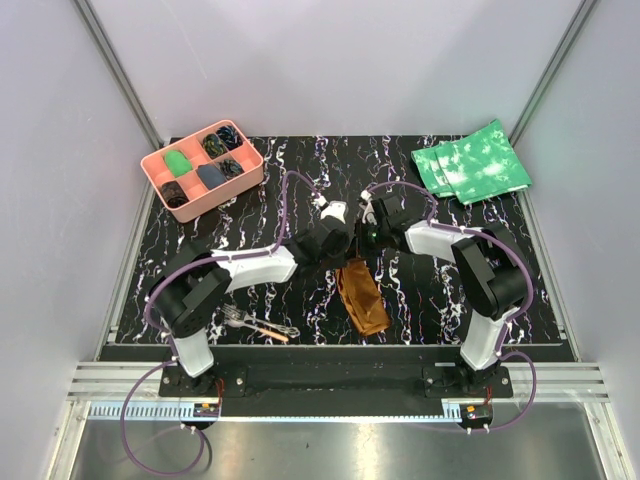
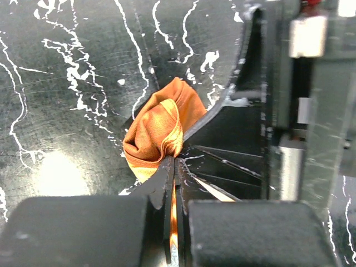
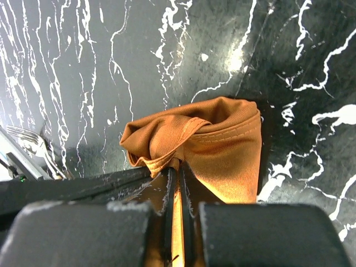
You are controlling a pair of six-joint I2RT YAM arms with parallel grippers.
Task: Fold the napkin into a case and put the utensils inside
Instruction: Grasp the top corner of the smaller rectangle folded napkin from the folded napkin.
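Observation:
The rust-brown napkin [image 1: 362,298] lies as a narrow folded strip at the middle of the table, its far end lifted and bunched. My left gripper [image 1: 345,250] and right gripper [image 1: 368,243] meet over that far end. In the left wrist view the left gripper [image 2: 173,162] is shut on a puckered fold of the napkin [image 2: 161,125]. The right wrist view has the right gripper [image 3: 179,167] shut on the hem of the napkin [image 3: 222,150], which opens like a pouch mouth beyond it. The utensils [image 1: 255,323] lie by the left arm's base; the fork [image 3: 32,142] shows at the left.
A pink compartment tray [image 1: 158,163] with small items stands at the back left. Green mottled cloths [image 1: 470,160] lie stacked at the back right. The black marbled table [image 1: 250,200] ends in a metal rail at the near edge.

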